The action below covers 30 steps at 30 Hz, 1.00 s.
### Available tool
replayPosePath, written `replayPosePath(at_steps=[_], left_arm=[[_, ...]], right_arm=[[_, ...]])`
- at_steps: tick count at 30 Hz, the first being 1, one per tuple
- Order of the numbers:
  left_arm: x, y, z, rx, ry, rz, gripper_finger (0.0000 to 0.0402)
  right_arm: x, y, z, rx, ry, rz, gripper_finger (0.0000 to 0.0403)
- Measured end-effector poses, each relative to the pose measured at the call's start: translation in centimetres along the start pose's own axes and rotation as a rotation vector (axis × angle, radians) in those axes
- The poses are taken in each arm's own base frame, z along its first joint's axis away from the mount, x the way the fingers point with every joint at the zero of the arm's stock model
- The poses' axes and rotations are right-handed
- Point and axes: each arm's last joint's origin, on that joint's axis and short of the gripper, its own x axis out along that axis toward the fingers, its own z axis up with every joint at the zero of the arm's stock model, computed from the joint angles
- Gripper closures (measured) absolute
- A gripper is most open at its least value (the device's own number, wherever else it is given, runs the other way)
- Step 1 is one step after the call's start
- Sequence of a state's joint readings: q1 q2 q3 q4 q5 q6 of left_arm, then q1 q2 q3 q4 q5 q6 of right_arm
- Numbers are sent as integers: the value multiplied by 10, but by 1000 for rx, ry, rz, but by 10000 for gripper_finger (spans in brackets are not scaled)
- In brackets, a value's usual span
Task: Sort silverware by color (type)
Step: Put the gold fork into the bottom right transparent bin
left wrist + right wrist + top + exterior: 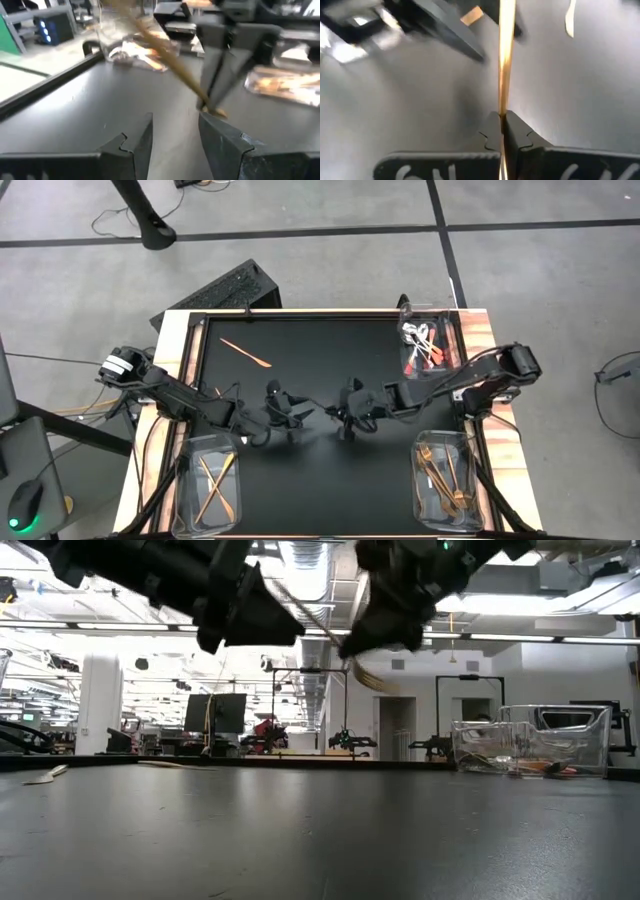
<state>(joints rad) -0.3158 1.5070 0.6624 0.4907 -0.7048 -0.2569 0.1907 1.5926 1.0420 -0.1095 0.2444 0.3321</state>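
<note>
Right pincer [502, 131]: pressed together on a gold stick-like piece [506, 65], mid-worktop, held aloft.
Left pincer [175, 137]: spread, just beside, empty.
Advice: keep the pinch firm; carry level to the bin of gold pieces [441, 473].
Worktop [300, 470]: two copper pieces [247, 353] left.

Copper piece [506, 55] pinched between the right gripper [502, 131] fingers — its far end is cut off by the frame edge, and motion blur hides whether it's fork, spoon or stick. In the high view it's too small to make out betw. the two grippers. Left gripper [175, 130]: fingertips are in frame. Beyond those fingers, the clear bins [287, 82] — contents blurred, types can't be told.
</note>
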Motion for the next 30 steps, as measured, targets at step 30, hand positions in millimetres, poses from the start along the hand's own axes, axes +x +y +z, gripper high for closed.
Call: replayPosePath(at_steps=[30], left_arm=[[4,1,15,-50,-108,-75,211]], right_arm=[[-3,20,8,-149,-207,-127,394]])
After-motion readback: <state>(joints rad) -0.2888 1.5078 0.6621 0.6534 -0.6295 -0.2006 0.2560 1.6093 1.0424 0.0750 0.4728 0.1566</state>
